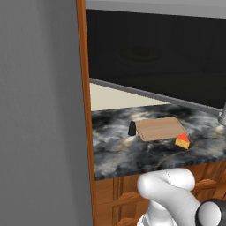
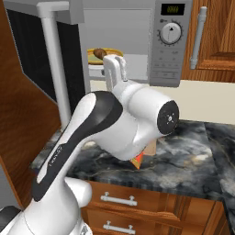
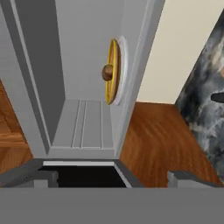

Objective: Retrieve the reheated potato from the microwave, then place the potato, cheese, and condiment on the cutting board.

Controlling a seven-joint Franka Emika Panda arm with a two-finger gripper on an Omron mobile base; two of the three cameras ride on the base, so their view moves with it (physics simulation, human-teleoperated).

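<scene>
Gripper (image 3: 113, 177) jaws stand wide apart, empty, facing the open microwave (image 2: 151, 41). Inside, the potato (image 2: 100, 53) rests on a yellow plate (image 2: 110, 56). On the bench (image 1: 114, 152), the condiment (image 1: 131, 128) stands just beside the cutting board (image 1: 160, 128); the cheese (image 1: 182, 141) lies at its near corner.

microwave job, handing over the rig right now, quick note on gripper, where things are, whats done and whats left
Gripper: open, empty, aimed into the microwave.
Microwave door is open. Potato sits on a yellow plate inside.
Cheese lies on the counter by the board's near corner. Condiment stands just left of the board. Board is bare.
Done: door opened.
Left: grasp the potato, then move potato, cheese and condiment onto the board.
</scene>
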